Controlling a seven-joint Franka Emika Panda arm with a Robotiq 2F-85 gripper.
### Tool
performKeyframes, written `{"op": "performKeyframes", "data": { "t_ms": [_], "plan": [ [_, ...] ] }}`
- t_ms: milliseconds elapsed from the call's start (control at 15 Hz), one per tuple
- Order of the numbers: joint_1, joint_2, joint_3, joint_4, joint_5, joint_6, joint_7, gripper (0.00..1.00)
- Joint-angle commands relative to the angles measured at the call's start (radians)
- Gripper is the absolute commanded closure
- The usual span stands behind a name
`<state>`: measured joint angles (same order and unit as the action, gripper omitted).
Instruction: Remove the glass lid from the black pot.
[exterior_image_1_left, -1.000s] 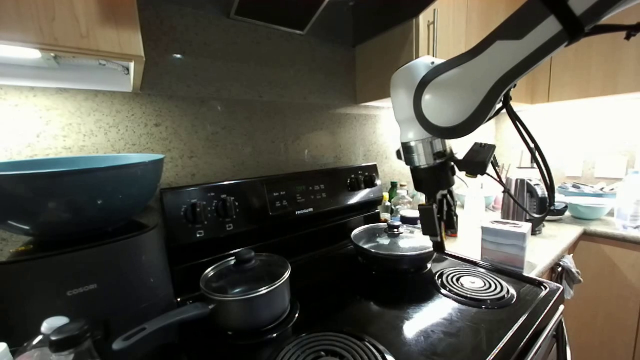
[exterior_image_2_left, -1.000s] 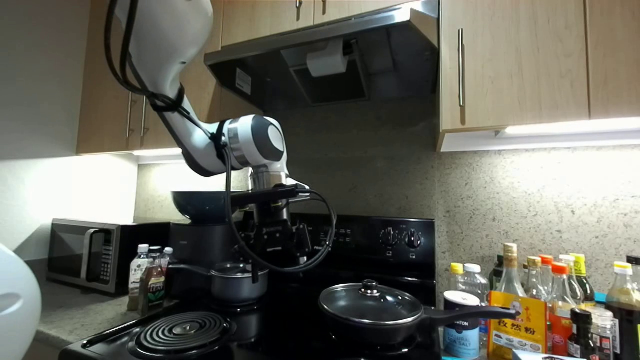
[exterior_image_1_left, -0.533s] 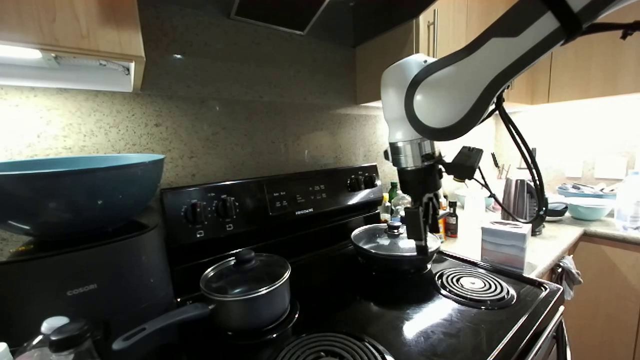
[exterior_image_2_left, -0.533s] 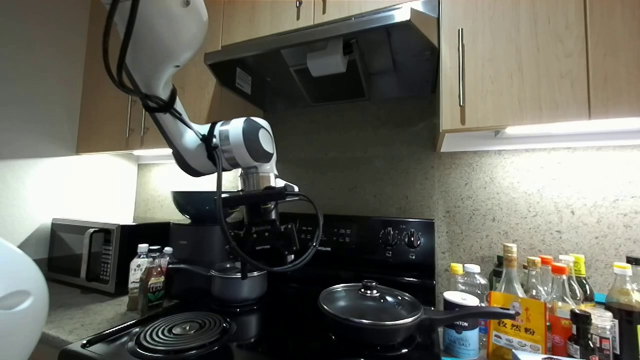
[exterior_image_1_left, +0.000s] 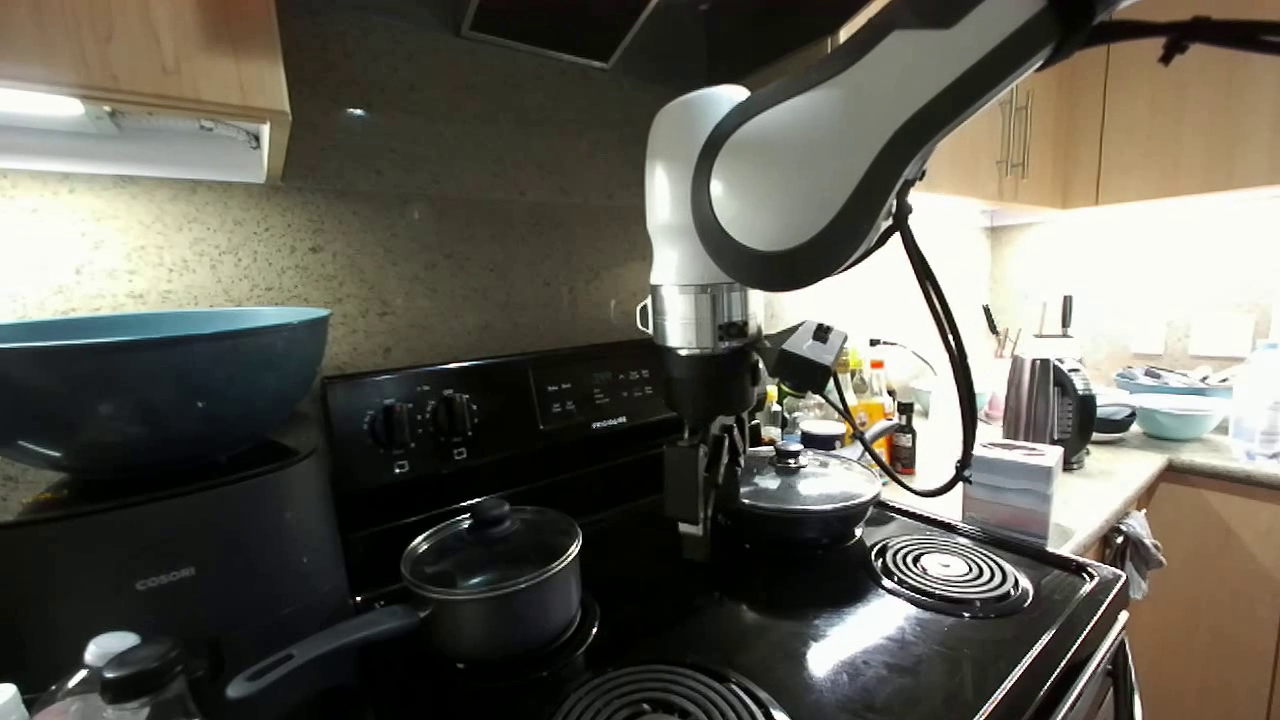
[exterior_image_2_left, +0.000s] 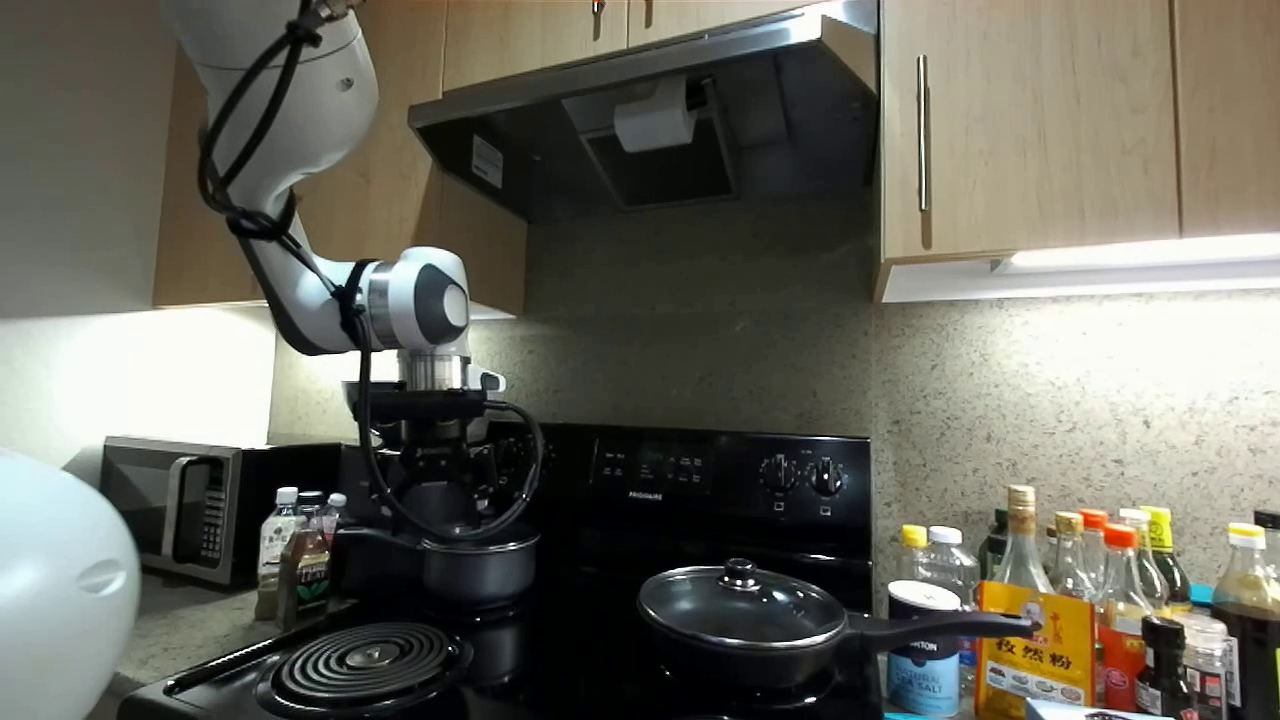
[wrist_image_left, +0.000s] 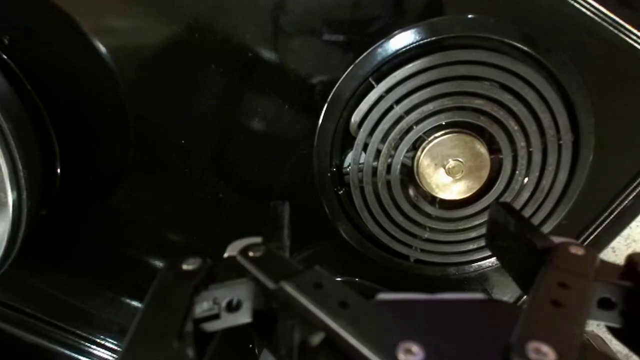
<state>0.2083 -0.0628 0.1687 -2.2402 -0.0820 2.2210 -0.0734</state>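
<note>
The black pot (exterior_image_1_left: 510, 610) stands upright on a rear burner, its long handle (exterior_image_1_left: 330, 645) pointing left. The glass lid (exterior_image_1_left: 480, 560) sits on it with its dark knob (exterior_image_1_left: 490, 514) up. In an exterior view the pot (exterior_image_2_left: 478, 578) and the lid (exterior_image_2_left: 510, 540) also show, the lid partly hidden by my gripper (exterior_image_2_left: 455, 510) and its cable. My gripper (exterior_image_1_left: 700, 540) hangs pointing down to the right of the pot, apart from it. In the wrist view my gripper (wrist_image_left: 390, 220) has its fingers wide apart with nothing between them. The lid cannot be made out there.
The lidded black pan (exterior_image_1_left: 805, 500) stands to the right of my gripper. Coil burners (exterior_image_1_left: 945, 565) lie in front. The stove's control panel (exterior_image_2_left: 640, 475) rises behind. The teal bowl (exterior_image_1_left: 160, 380) is at left. Bottles (exterior_image_2_left: 300, 550) stand near the pot's handle.
My arm and gripper have moved left in both exterior views, from in front of the black pan toward the black pot. The pot, lid and pan have not moved.
</note>
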Motion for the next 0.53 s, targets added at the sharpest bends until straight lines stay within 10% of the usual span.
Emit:
{"op": "performKeyframes", "data": {
  "t_ms": [0,467],
  "plan": [
    [-0.009,0.000,0.006,0.002,0.001,-0.003,0.000,0.00],
    [0.005,0.084,0.028,0.078,0.006,0.090,0.071,0.00]
  ]
}}
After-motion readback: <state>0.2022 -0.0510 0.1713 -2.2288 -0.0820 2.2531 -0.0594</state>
